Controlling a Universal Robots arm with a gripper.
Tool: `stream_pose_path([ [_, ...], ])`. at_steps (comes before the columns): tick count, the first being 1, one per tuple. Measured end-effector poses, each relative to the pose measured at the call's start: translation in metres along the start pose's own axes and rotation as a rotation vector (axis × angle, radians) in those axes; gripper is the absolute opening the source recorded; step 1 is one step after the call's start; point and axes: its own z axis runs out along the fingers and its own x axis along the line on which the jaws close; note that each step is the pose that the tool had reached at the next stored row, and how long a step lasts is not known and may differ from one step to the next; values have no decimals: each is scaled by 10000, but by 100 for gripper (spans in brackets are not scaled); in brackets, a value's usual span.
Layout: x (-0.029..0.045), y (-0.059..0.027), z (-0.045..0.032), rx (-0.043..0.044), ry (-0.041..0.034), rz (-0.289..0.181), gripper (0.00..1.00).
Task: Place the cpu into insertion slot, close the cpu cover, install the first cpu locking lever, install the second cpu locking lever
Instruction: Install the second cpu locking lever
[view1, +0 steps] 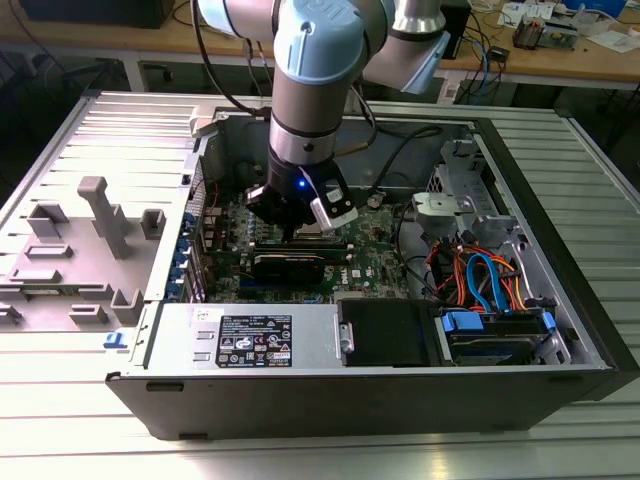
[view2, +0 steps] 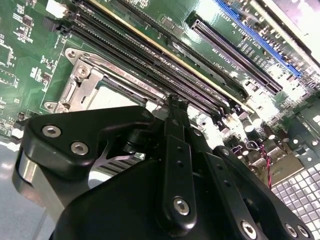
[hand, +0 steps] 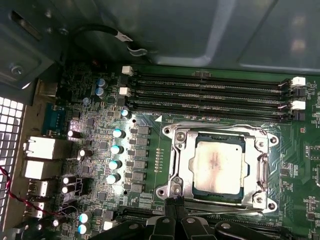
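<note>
The cpu (hand: 220, 165) lies flat in the insertion slot (hand: 270, 140) on the green motherboard, its silvery top showing through the cut-out. The cpu cover (hand: 182, 155) is down around it as a silvery frame. A thin metal lever (hand: 261, 170) runs along one side of the frame. My gripper (hand: 171, 202) is shut, its black tips meeting at the socket's corner by a screw; nothing shows between them. In the second wrist view the gripper (view2: 173, 103) points down beside the cpu (view2: 117, 97) and cover (view2: 87, 85). In the exterior view the gripper (view1: 290, 228) reaches into the open computer case.
Long black memory slots (hand: 210, 95) run close beside the socket, and a row of capacitors (hand: 117, 150) stands on its other side. A black drive (view1: 385, 330), a silvery power supply (view1: 250, 335) and coloured cables (view1: 480, 280) fill the case's near side. A grey fixture (view1: 90, 250) lies at the exterior view's left.
</note>
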Motion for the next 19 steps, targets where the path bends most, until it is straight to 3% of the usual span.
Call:
stream_pose_path([
  [8, 13, -5, -56, 3, 1, -2, 11],
  [12, 28, -92, -64, -25, -5, -2, 11],
  [15, 37, -91, -63, -42, -7, -4, 11],
  [17, 51, -88, -60, -90, -10, -9, 11],
  [19, 52, -86, -55, -191, -21, -18, 11],
])
